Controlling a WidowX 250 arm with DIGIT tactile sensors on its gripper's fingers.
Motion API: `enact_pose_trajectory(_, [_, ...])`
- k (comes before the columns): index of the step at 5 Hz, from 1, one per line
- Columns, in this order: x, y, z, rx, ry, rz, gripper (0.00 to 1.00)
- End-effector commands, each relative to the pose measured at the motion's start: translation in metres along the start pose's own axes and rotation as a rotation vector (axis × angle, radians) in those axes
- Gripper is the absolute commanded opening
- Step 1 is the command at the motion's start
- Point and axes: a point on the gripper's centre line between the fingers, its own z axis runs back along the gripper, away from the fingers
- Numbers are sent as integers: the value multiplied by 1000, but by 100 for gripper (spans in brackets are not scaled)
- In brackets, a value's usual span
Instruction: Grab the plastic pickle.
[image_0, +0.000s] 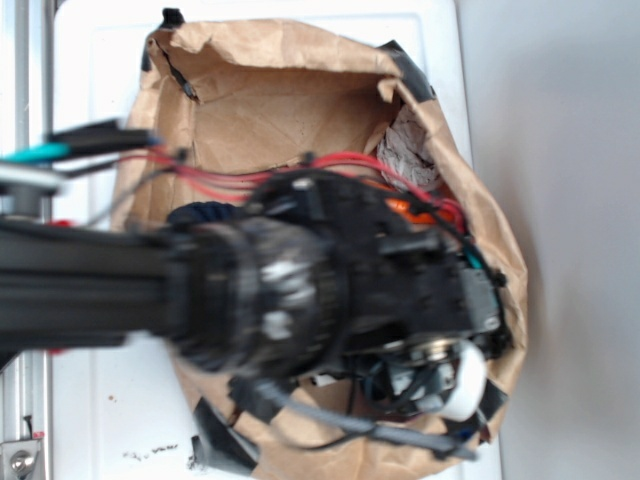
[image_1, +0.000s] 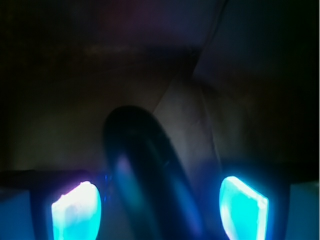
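- The plastic pickle (image_1: 145, 170) shows in the wrist view as a dark, glossy oblong, slanting up from the lower edge between the two glowing fingertips (image_1: 77, 212).
- The hand (image_1: 160, 210) is spread, with a gap on each side of the pickle; whether either fingertip touches it cannot be told in the dim light.
- In the exterior view the black arm (image_0: 300, 290) reaches from the left down into a crumpled brown paper bag (image_0: 270, 90), hiding the pickle.
- An orange scrap (image_0: 412, 210) and something dark blue (image_0: 205, 212) peek out beside the arm.
- The bag sits on a white bench (image_0: 90, 90).
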Motion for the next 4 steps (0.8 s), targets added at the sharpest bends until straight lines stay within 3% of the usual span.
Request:
enact_pose_trajectory(1, [15,12,19,69,13,55,13])
enact_pose_trajectory(2, [16,2,21,82,37,74,0])
enact_pose_trajectory(4, [15,-10,42,126,44,103,0])
